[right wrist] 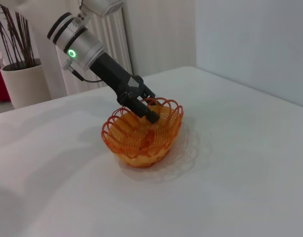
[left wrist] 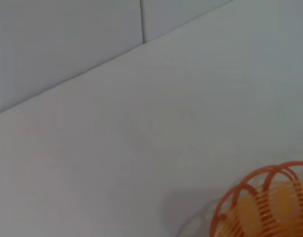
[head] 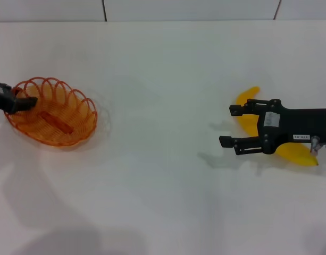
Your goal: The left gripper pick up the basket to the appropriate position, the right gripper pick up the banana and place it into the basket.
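Head view is showing the white table (head: 163, 202) with the banana (head: 248, 114) lying at about 3 o'clock. The right gripper (head: 236, 126) is hovering over it, its two fingers (head: 242, 110) spread wide and pointing toward 9 o'clock. The banana's upper tip is sticking out behind the upper finger, its middle is showing in the gap between the fingers, and its other end is showing below the black wrist; the fingers are not closing on it.

The basket (head: 52, 111) is sitting at about 9 o'clock, well apart from the banana. The left gripper (head: 25, 102) is reaching in from the 9 o'clock edge with its tips at the basket's rim. In the right wrist view the left gripper (right wrist: 147, 111) is coming down over the basket (right wrist: 141, 136) with its fingers (right wrist: 150, 114) at the looped rim, though I cannot tell for certain whether the wire is caught. The basket looks tipped, its rim higher on the gripper's side.

The basket is holding no fruit. It is an orange wire oval with a scalloped rim. The banana is smooth, yellow and curved. The left wrist view is catching only part of the basket (left wrist: 262, 207) and bare table (left wrist: 141, 123).
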Robot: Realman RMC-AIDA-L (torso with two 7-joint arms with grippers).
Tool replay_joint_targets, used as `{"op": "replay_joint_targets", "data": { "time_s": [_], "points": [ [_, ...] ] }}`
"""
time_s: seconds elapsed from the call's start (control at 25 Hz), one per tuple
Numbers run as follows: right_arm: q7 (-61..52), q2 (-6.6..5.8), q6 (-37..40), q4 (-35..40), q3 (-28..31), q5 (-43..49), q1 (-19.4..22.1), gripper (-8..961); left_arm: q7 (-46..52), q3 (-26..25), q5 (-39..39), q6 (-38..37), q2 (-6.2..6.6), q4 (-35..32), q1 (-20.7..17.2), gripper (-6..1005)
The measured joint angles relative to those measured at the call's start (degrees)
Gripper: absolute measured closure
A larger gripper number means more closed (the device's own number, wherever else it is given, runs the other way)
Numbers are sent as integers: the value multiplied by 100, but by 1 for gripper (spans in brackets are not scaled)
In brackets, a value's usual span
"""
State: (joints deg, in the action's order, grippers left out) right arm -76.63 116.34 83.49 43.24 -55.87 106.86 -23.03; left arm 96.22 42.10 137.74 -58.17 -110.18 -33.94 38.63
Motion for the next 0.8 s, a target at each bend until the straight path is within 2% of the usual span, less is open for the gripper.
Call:
{"op": "replay_joint_targets", "data": {
  "time_s": [0.28, 0.6, 0.8],
  "points": [
    [-1, 3, 0, -15, -11, 1, 0, 73, -35, -26, -3, 52, -22, 1, -4, 502],
    [-1, 3, -3, -72, -12, 73, -41, 73, -32, 1, -181, 3, -22, 1, -16, 800],
    [-1, 3, -8, -78, -12, 80, -47, 73, -29, 27, -545, -189, -122, 1, -29, 847]
  ]
}}
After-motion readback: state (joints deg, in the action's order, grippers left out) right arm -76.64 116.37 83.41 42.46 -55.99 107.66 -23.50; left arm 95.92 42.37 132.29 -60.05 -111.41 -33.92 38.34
